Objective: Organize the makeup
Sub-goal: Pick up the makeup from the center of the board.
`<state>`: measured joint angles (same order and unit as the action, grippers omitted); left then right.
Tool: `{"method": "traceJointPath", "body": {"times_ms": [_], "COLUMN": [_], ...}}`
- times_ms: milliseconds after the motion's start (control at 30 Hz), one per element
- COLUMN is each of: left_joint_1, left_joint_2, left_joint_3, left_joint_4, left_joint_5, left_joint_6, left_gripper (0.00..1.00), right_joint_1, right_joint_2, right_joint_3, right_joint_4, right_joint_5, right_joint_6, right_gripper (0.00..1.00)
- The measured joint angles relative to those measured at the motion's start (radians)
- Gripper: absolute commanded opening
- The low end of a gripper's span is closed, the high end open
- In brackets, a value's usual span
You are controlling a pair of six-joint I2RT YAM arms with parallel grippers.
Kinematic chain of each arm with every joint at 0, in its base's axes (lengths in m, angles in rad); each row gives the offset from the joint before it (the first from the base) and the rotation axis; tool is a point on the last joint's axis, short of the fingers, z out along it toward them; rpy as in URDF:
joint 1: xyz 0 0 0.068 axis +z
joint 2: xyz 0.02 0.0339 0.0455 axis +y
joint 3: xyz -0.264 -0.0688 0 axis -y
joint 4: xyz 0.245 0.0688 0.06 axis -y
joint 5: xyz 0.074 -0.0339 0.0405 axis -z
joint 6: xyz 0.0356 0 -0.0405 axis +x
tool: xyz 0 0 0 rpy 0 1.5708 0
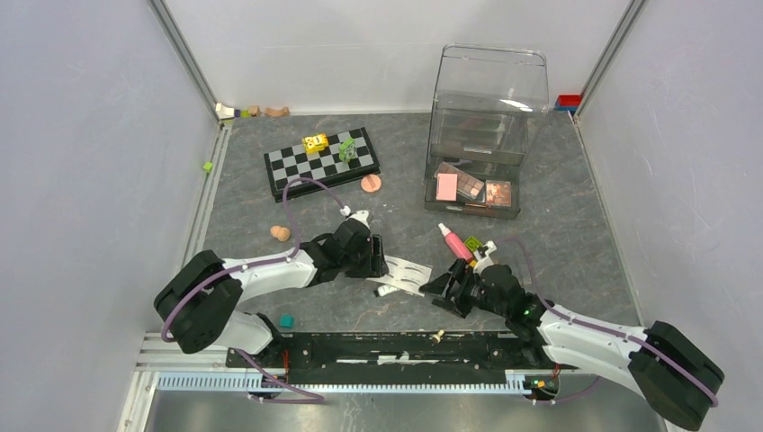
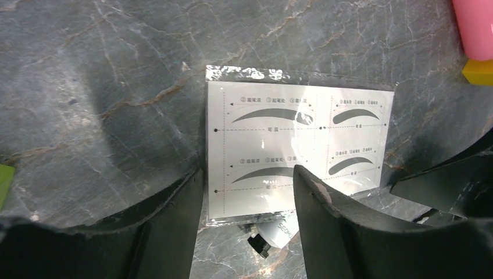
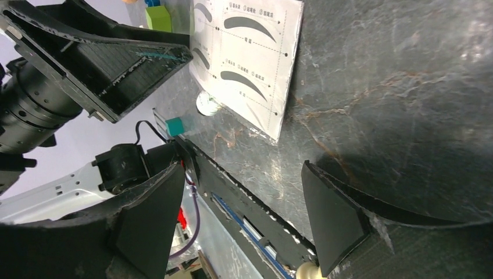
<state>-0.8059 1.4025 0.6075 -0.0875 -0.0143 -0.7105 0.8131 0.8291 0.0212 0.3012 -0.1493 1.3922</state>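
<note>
The white card of eyebrow shapes [image 2: 296,136] lies flat on the table in its clear sleeve. A white tube [image 2: 280,232] pokes out from under the card's near edge. My left gripper [image 2: 249,174] is open, low over the card's near left part. One finger stands beside the card's edge and the other over its middle. My right gripper [image 3: 241,174] is open and holds nothing, just right of the card [image 1: 405,270]. A pink tube [image 1: 456,243] lies beyond the right gripper [image 1: 443,286]. The brown-pink palette [image 1: 472,189] sits in the clear organizer [image 1: 486,99].
The chessboard [image 1: 321,162] carries yellow and green blocks at the back left. Peach sponges [image 1: 371,183] [image 1: 281,233] lie near it. A teal block [image 1: 286,320] and a small cream piece [image 1: 437,336] sit by the front rail. A yellow-green block [image 1: 473,243] lies beside the pink tube.
</note>
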Motion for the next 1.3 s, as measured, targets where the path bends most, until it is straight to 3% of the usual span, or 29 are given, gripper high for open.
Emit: {"method": "traceJointPath", "body": {"times_ms": [767,900,1133,1300], "left_joint_1": [-0.071,-0.072,-0.073,-0.076], "left_joint_2": [-0.011,-0.011,-0.013,-0.032], "left_joint_3": [-0.026,-0.026,-0.023,-0.011], "left_joint_4": [0.033,0.032,0.023,-0.037], "left_joint_5": [0.017,0.017,0.008,-0.019], "left_joint_6": [-0.041,-0.041,-0.040,-0.040], "left_gripper": [0.60,0.60,0.64,0.70], "right_joint_1": [0.018,0.018,0.018,0.016], "right_joint_2": [0.163,0.116,-0.057,-0.057], "right_joint_3": [-0.002,-0.002,0.076,0.078], "right_joint_4": [0.287,0.179,-0.182,-0.222], "right_joint_5": [0.108,0.133,0.280,0.304], "right_joint_6": [0.112,0.063,-0.072,-0.108], "right_gripper": [0.79,0.80,0.83,0.84]}}
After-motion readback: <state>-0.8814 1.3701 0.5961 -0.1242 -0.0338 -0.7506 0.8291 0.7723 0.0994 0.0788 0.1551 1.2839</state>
